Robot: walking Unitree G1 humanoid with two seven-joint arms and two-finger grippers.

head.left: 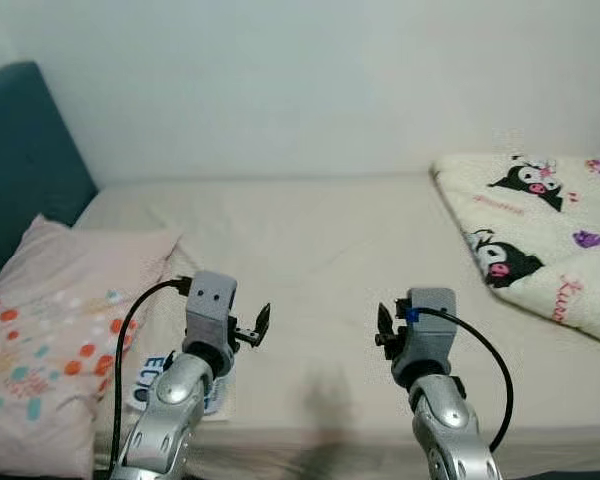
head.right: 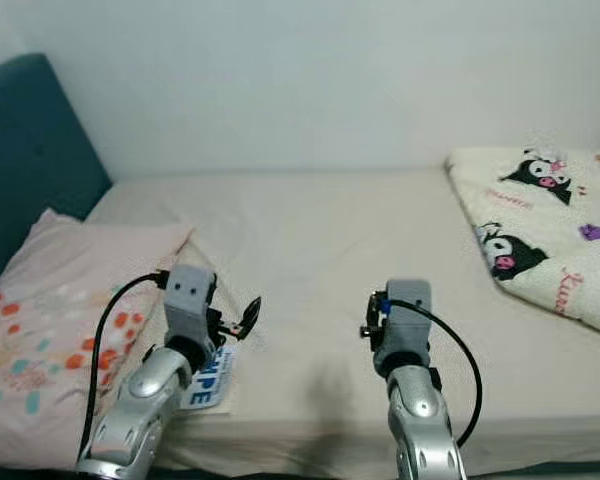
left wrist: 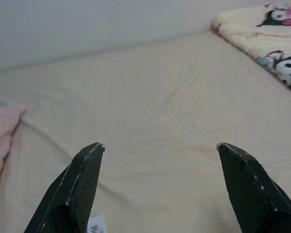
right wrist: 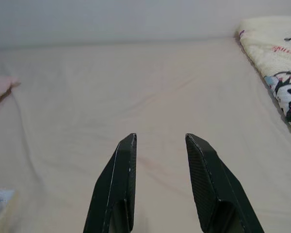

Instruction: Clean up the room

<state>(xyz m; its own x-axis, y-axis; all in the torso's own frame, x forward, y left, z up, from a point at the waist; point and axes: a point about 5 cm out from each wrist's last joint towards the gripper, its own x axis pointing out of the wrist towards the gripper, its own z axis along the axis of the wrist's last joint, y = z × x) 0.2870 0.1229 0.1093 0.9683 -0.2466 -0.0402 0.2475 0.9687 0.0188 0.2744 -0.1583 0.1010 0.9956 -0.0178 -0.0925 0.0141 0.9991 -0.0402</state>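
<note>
Left gripper jaws wide, right gripper jaws narrow, both empty above bed.

You're looking at a bedroom in a home. A bed with a plain cream sheet runs right up against a bare pale wall. At its head stands a padded teal headboard, and a pink pillow with orange and teal spots lies beside it. On the far side a cream blanket printed with black cartoon characters is spread over the sheet.
</note>
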